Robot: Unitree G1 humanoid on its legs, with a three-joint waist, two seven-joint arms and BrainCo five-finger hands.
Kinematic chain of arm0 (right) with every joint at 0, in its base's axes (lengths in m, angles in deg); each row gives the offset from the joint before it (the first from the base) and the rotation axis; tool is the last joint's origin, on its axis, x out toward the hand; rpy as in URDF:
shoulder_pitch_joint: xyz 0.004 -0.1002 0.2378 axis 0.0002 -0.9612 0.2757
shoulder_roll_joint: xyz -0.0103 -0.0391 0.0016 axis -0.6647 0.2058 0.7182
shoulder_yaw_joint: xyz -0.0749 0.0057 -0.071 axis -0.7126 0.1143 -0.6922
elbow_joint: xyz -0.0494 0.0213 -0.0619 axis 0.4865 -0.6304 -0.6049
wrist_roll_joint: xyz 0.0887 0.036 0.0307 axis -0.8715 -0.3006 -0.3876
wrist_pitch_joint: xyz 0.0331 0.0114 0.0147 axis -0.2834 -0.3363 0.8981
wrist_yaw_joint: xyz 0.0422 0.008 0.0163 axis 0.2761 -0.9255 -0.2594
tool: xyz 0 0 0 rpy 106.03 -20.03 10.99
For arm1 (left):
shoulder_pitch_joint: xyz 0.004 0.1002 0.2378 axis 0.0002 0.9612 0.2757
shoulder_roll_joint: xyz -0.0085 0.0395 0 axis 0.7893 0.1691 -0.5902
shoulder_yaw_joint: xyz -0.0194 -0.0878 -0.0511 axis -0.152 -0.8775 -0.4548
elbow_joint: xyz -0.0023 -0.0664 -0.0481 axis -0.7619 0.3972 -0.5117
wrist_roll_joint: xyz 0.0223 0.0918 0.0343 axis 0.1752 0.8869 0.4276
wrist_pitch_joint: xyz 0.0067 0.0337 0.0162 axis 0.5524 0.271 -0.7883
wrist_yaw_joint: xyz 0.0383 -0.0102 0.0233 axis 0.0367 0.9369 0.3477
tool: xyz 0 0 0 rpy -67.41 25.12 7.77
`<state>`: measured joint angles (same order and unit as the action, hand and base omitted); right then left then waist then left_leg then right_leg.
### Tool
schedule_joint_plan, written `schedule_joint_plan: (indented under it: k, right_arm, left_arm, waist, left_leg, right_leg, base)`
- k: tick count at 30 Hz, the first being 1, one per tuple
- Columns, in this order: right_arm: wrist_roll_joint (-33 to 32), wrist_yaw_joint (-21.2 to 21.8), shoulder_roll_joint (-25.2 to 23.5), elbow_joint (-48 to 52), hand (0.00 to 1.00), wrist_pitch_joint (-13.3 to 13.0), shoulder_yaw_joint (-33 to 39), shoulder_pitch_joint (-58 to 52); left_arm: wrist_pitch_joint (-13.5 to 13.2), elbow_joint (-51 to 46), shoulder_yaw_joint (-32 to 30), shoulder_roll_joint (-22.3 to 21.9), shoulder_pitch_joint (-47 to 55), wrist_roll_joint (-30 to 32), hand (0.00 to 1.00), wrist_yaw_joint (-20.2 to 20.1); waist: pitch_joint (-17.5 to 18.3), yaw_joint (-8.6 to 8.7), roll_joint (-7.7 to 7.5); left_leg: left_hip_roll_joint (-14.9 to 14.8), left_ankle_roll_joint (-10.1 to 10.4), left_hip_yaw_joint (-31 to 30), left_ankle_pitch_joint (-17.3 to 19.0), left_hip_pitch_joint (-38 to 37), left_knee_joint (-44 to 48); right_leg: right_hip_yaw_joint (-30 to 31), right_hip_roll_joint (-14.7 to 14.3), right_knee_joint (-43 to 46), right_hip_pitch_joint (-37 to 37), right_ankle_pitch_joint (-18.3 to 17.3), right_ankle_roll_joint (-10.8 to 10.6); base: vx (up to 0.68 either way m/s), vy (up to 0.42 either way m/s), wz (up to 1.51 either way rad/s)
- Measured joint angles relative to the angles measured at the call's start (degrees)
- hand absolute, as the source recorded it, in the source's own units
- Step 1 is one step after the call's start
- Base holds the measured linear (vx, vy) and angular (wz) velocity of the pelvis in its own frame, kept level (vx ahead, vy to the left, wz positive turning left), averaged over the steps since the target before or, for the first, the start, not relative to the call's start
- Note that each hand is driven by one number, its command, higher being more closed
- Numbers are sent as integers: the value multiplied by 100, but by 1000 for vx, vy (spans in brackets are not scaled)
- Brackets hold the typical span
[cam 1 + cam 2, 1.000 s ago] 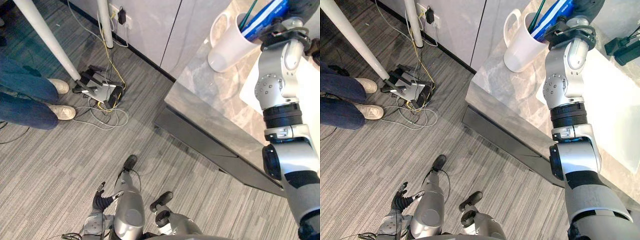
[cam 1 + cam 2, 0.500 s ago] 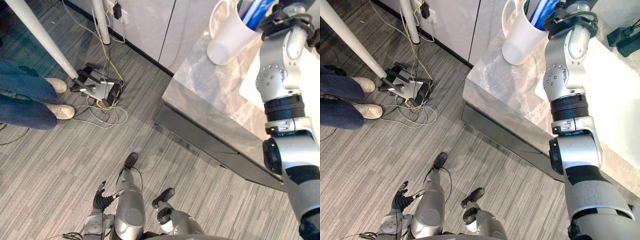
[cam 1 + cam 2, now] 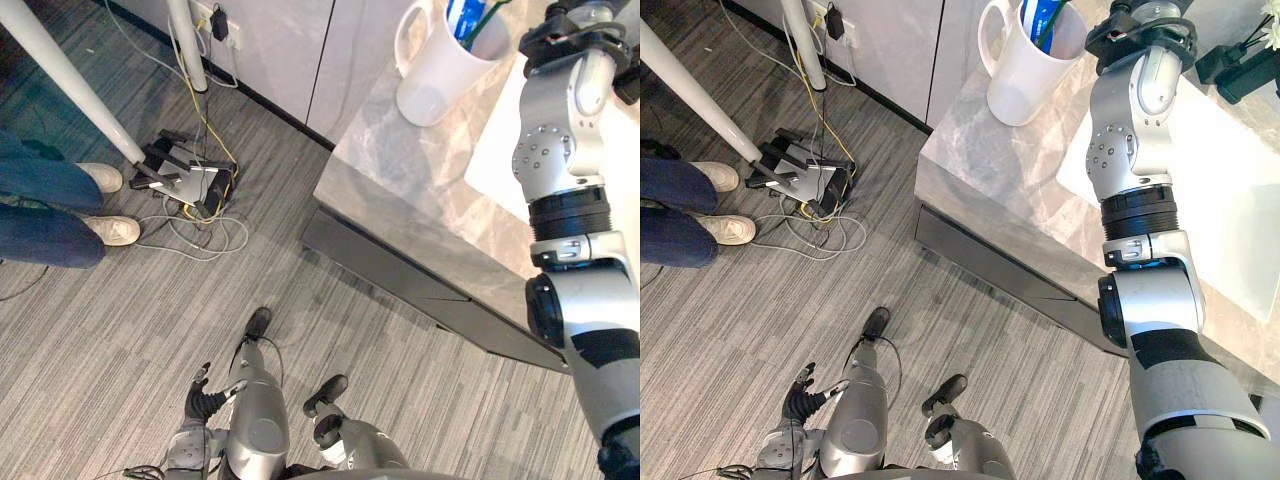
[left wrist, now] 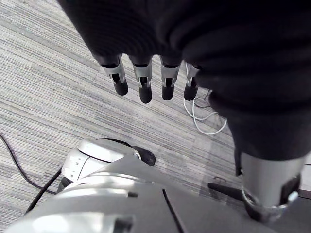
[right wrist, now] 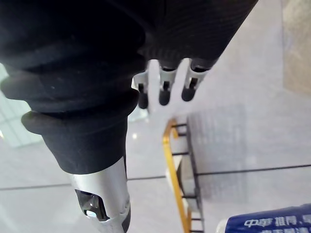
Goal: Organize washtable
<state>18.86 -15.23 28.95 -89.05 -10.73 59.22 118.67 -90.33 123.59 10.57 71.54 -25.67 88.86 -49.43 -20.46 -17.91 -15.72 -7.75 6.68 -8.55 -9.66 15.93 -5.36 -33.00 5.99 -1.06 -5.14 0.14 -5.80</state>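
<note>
A white mug [image 3: 438,72] stands at the far left corner of the grey marble washtable [image 3: 420,200]. A blue tube [image 3: 1040,14] and a thin green handle [image 3: 492,18] stick up out of it. My right arm reaches over the table past the mug. In the right wrist view my right hand [image 5: 165,90] has straight fingers with nothing in them, and the blue tube's end [image 5: 267,224] lies apart from them. My left hand [image 4: 145,85] hangs low at my side over the floor, fingers straight and empty.
A white basin [image 3: 1240,210] fills the table's right part, with black items [image 3: 1240,70] behind it. A gold wire rack [image 5: 176,165] stands beyond my right hand. On the floor: a person's legs and white shoes [image 3: 100,205], a white pole [image 3: 80,90], a power strip with cables [image 3: 190,180].
The blue tube, earlier leaning out of the mug right under my right wrist, now stands deeper in the mug and apart from it. The camera has shifted. The left hand is unmoved.
</note>
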Motion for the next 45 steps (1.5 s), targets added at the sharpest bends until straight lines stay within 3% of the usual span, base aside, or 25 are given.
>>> schedule_joint_plan:
  k: [5, 9, 13, 17, 19, 21, 22, 24, 28, 30, 34, 37, 39, 42, 45]
  right_arm:
    - [2, 0, 1, 4, 0, 0, 14, -111]
    - [6, -6, 3, 395, 0, -6, 183, -523]
    - [250, -144, -41, 1659, 0, -132, 1237, -1954]
    - [1130, -662, -495, 2726, 0, -357, 2263, -3491]
    - [1711, -922, -593, 3245, 0, -363, 2642, -4341]
    - [2779, -1225, -672, 3858, 0, -326, 3127, -5385]
    - [2998, -1272, -729, 3980, 0, -320, 3242, -5618]
    - [3792, -1453, -1125, 4336, 0, -158, 3477, -6445]
    - [4823, -1506, -2181, 4665, 0, 177, 3312, -7959]
    - [5314, -1505, -2777, 4149, 0, 402, 2977, -8879]
    - [5276, -1605, -3396, 2544, 0, 718, 2454, -9779]
    - [4655, -1403, -3451, 1053, 0, 812, 2313, -9955]
    - [4372, -1140, -3384, -165, 0, 814, 2376, -9799]
    - [4230, -672, -3265, -1969, 0, 1026, 2621, -9409]
    - [4152, -311, -3087, -2627, 0, 1214, 2796, -9188]
  left_arm:
    - [0, 66, -12, 28, 0, 0, 0, 1]
    - [4, 164, -65, 81, 8, 1, 0, 0]
    - [24, 331, -161, 42, 8, 17, 0, -4]
    - [98, 563, -266, 1, 184, 140, 0, 84]
    - [103, 708, -327, -55, 311, 206, 0, 110]
    - [105, 832, -467, -173, 440, 310, 0, 123]
    - [103, 846, -474, -191, 468, 331, 0, 130]
    - [80, 966, -578, -332, 464, 336, 0, 142]
    - [44, 1033, -842, -589, 444, 335, 0, 200]
    - [8, 1212, -843, -632, 454, 333, 0, 244]
    - [-1, 1469, -854, -712, 464, 181, 0, 284]
    - [-1, 1626, -848, -826, 456, 71, 0, 437]
    - [-9, 1744, -785, -823, 412, -39, 0, 493]
    - [-55, 1873, -658, -796, 374, -275, 0, 529]
    - [-60, 2013, -625, -754, 331, -321, 0, 505]
  waist:
    - [20, 45, -37]
    - [115, 151, -162]
    - [247, 207, -215]
    - [704, 496, -185]
    - [1015, 637, -112]
    - [1332, 857, 96]
    - [1383, 914, 154]
    - [1649, 1094, 404]
    - [1864, 1270, 695]
    - [1938, 1341, 815]
    - [1999, 1415, 996]
    - [2115, 1430, 1190]
    - [2155, 1428, 1239]
    - [2164, 1420, 1272]
    - [2178, 1462, 1294]
  left_leg:
    - [-2, 0, 11, 0, -98, -1]
    - [-3, 5, 69, -3, -121, -1]
    - [70, -2, 114, 5, -280, -1]
    - [102, -58, 257, 57, -417, -2]
    - [115, -75, 373, 99, -480, -3]
    - [137, -83, 440, 129, -559, -4]
    - [138, -85, 467, 141, -603, -4]
    - [128, -93, 604, 181, -713, -4]
    - [75, -69, 867, 276, -958, -4]
    - [37, -35, 1057, 355, -1111, -3]
    - [43, -40, 1387, 472, -1396, -3]
    - [79, -76, 1594, 562, -1496, -3]
    - [89, -78, 1593, 569, -1501, -4]
    - [107, -80, 1484, 571, -1479, -4]
    - [157, -103, 1307, 556, -1470, -4]
  right_leg:
    - [7, 2, 2, 93, 2, 3]
    - [40, 7, 3, 95, 7, 10]
    - [66, 48, 1, 242, 6, 9]
    - [185, 103, 4, 297, 6, 6]
    - [260, 125, 2, 295, 8, 4]
    - [350, 132, -13, 296, 8, 2]
    - [376, 135, -15, 300, 7, 0]
    - [509, 141, -17, 316, 11, 4]
    - [770, 122, -26, 395, 17, 10]
    - [986, 110, -25, 403, 19, 13]
    - [1205, 159, -26, 530, 12, 1]
    - [1300, 217, -24, 535, -22, -63]
    - [1301, 223, -25, 540, -25, -71]
    - [1234, 220, -78, 589, -20, -85]
    - [1118, 240, -129, 689, -1, -108]
  base:
    - [-1, 23, 0]
    - [-6, 26, -3]
    - [6, 41, -1]
    - [4, 40, -16]
    - [18, 22, -27]
    - [14, 8, -22]
    - [-7, 1, -23]
    - [-3, 2, -30]
    - [22, -9, -39]
    - [21, -10, -50]
    - [35, 15, -35]
    - [28, 20, -23]
    - [15, 3, -4]
    - [27, -11, 10]
    - [36, -8, 19]
